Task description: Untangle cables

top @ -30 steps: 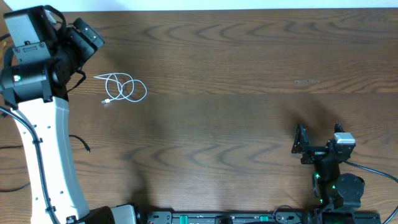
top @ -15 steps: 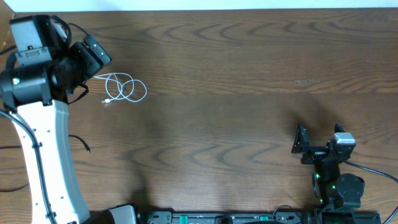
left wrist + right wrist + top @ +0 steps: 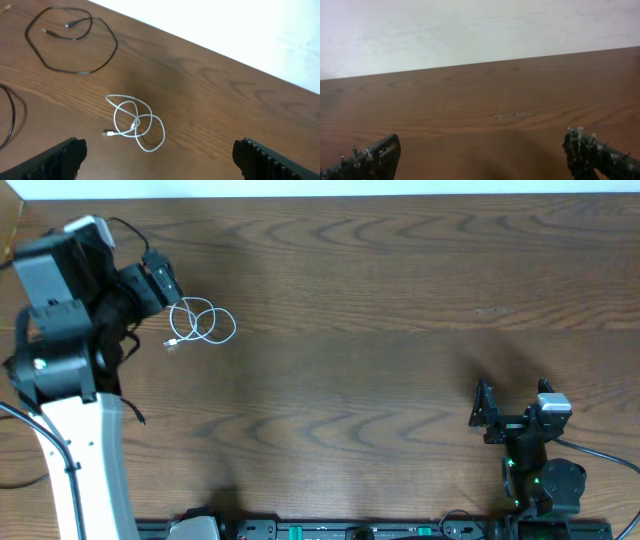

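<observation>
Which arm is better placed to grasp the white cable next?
Left. Its open gripper is beside the white cable, which lies centred in its wrist view. The right gripper is far across the table, with no cable in its view.

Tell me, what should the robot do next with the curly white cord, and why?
Probably lower the left gripper onto the white cable. Its fingers are open and above the table, the knotted loops lie just ahead between them, and nothing is gripped yet.
</observation>
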You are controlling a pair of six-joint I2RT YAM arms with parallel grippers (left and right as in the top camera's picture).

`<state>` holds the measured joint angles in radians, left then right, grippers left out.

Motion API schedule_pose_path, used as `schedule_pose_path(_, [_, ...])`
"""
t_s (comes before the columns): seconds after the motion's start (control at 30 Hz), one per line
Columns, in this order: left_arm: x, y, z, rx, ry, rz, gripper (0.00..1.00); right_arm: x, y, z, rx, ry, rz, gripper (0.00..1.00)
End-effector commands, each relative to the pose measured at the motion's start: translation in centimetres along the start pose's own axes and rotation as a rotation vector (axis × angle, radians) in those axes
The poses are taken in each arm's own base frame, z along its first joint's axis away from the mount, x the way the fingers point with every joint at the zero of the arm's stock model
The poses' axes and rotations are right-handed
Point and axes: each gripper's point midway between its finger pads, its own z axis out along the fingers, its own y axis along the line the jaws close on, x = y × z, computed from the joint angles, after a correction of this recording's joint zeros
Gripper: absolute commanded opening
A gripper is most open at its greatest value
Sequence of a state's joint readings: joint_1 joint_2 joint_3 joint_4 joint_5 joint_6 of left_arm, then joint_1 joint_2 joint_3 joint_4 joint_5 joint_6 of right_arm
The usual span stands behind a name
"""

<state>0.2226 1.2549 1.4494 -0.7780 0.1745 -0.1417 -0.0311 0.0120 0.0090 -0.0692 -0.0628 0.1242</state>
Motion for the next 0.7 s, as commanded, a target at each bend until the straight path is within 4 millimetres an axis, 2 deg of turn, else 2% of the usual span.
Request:
schedule_pose_path(0.0, [1.2,0.2,-1.0,0.008,-0.053,0.061,0.98,0.1,0.1,0.0,-0.001,-0.001,-0.009,0.99])
schedule_pose_path(0.17, [3.5,0.4,-1.9,0.030,-0.152,0.081,0.99,0.1,0.1,0.0,-0.002,-0.001,-0.009,0.99])
schedule_pose_path(0.43, [7.5,-0.6,-2.5,0.093,-0.212,0.110,0.98,0.1,0.1,0.0,-0.002,-0.001,-0.009,0.99])
schedule_pose_path(0.67, [9.8,-0.7,-3.2,0.132,-0.294,0.131,0.98,0.1,0.1,0.0,-0.002,-0.001,-0.009,0.99])
